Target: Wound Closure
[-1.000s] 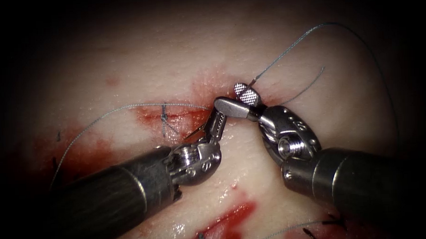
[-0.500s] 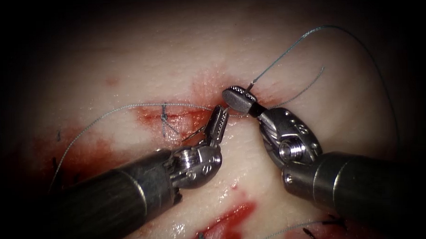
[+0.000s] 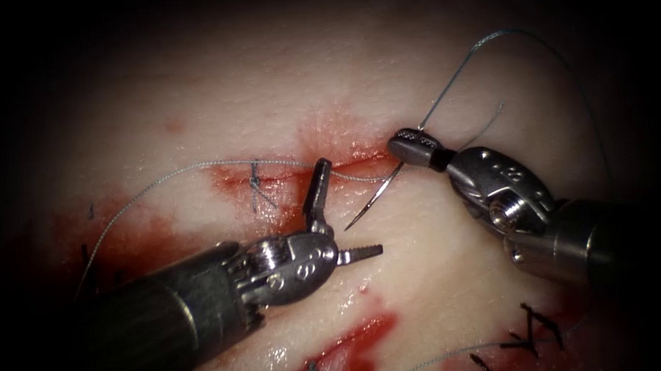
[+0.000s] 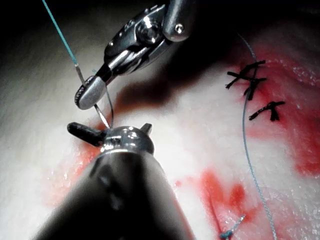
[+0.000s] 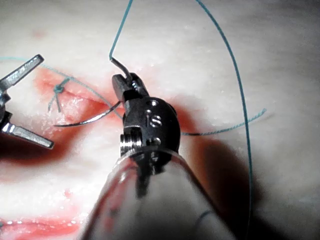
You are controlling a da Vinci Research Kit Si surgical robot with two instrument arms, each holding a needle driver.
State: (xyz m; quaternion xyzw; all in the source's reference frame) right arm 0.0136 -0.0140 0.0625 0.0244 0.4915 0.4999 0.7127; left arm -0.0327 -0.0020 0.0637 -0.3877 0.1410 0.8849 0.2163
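The thin curved steel needle [image 3: 375, 196] hangs free of the pale tissue [image 3: 283, 84], its point aimed at the frame's lower left, just below the reddened cut [image 3: 344, 161]. The right arm's silver tool [image 3: 411, 146], right of centre, is clamped on the needle near its thread end, where the blue-grey thread [image 3: 487, 41] arcs toward the upper right. The left arm's silver tool [image 3: 342, 211], lower centre, has its 2 jaws spread wide, apparently holding nothing.

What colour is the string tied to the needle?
The thread is teal blue, clearest in the right wrist view.
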